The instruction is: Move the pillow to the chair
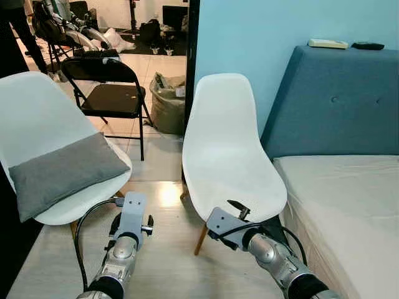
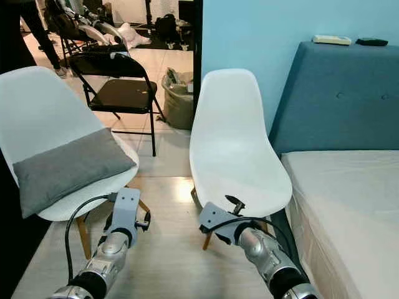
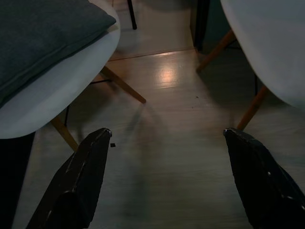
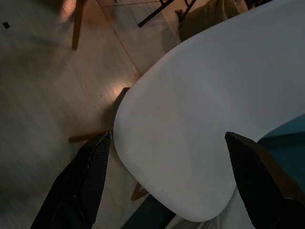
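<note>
A grey pillow (image 1: 62, 171) lies on the seat of the white chair (image 1: 31, 106) at my left. A second white chair (image 1: 227, 143) stands bare in the middle, beside the bed. My left arm (image 1: 128, 233) is held low over the floor, in front of and to the right of the pillow's chair. In the left wrist view the left gripper (image 3: 167, 133) is open over the wooden floor, the pillow (image 3: 43, 33) ahead of it. My right arm (image 1: 262, 246) is above the bare chair's front edge. The right gripper (image 4: 167, 136) is open, facing that chair's seat (image 4: 200, 119).
A black folding chair (image 1: 112, 93) and a stuffed bag (image 1: 167, 103) stand behind, by a doorway. A bed (image 1: 349, 205) with a blue headboard (image 1: 336, 106) takes up the right side. A person's legs (image 1: 15, 31) are at the far left. Wooden floor (image 1: 162, 255) lies between the chairs.
</note>
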You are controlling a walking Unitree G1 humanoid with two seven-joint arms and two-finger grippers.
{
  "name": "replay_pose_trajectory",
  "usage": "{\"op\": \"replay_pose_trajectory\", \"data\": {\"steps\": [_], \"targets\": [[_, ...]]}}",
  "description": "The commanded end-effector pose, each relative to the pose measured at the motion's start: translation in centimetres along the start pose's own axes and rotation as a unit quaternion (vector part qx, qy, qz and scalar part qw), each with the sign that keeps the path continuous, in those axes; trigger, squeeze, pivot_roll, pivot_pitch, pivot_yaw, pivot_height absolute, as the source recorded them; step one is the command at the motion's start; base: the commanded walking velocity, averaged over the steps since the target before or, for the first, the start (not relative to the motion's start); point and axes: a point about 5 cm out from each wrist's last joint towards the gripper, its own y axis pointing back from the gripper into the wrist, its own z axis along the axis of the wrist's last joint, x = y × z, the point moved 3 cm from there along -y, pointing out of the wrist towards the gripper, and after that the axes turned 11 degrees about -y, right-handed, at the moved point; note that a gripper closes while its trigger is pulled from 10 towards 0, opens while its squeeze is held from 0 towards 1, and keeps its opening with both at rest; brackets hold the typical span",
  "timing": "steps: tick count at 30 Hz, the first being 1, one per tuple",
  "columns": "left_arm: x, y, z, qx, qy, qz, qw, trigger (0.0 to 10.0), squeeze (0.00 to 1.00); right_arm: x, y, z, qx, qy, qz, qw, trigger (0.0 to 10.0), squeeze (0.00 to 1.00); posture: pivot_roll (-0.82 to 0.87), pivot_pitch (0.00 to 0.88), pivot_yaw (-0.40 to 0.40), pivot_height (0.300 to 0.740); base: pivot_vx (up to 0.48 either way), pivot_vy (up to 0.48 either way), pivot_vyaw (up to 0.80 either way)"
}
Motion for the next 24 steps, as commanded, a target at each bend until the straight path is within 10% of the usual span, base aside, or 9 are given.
{"op": "replay_pose_trajectory", "data": {"steps": [1, 8, 10, 12, 14, 15, 16, 24], "targets": [[0.1, 0.3, -1.0, 0.013, -0.002, 0.001, 1.000, 10.0, 0.00, 0.7, 0.1, 0.0, -0.004, -0.003, 0.013, 1.000, 10.0, 0.00, -0.05, 0.060, -0.060, 0.740, 0.000, 0.000, 0.00], [0.1, 0.4, -1.1, 0.011, 0.000, 0.005, 1.000, 10.0, 0.00, 1.0, -0.1, 0.2, 0.001, 0.016, 0.023, 1.000, 10.0, 0.00, -0.02, 0.060, -0.074, 0.740, 0.000, 0.000, 0.00], [0.2, 0.6, -1.3, 0.012, 0.001, 0.008, 1.000, 10.0, 0.00, -0.4, -0.3, 0.4, 0.012, -0.118, -0.015, 0.993, 10.0, 0.00, -0.02, 0.061, -0.074, 0.740, 0.000, 0.000, 0.00], [0.3, 0.6, -1.4, 0.014, 0.002, 0.010, 1.000, 10.0, 0.00, -2.1, -0.3, 0.6, 0.011, -0.202, -0.075, 0.976, 10.0, 0.00, -0.02, 0.062, -0.071, 0.740, 0.000, 0.000, 0.00], [0.3, 0.7, -1.6, 0.015, 0.000, 0.008, 1.000, 10.0, 0.00, -4.7, 0.2, -0.3, 0.045, -0.340, -0.175, 0.923, 10.0, 0.00, -0.02, 0.065, -0.064, 0.740, 0.000, 0.000, 0.00], [0.3, 0.7, -1.6, 0.015, 0.000, 0.008, 1.000, 10.0, 0.00, -4.7, 0.2, -0.3, 0.045, -0.340, -0.175, 0.923, 10.0, 0.00, -0.02, 0.065, -0.064, 0.740, 0.000, 0.000, 0.00], [0.0, 0.8, -1.8, 0.015, -0.003, 0.001, 1.000, 10.0, 0.00, -4.4, 0.0, -1.0, 0.077, -0.475, -0.177, 0.858, 10.0, 0.00, -0.03, 0.067, -0.045, 0.740, 0.000, 0.000, 0.00], [-0.4, 1.4, -2.8, 0.028, 0.000, -0.009, 1.000, 10.0, 0.00, -1.9, -0.6, -1.5, 0.073, -0.529, -0.159, 0.830, 10.0, 0.00, -0.04, 0.081, -0.057, 0.740, 0.000, 0.000, 0.00]]}}
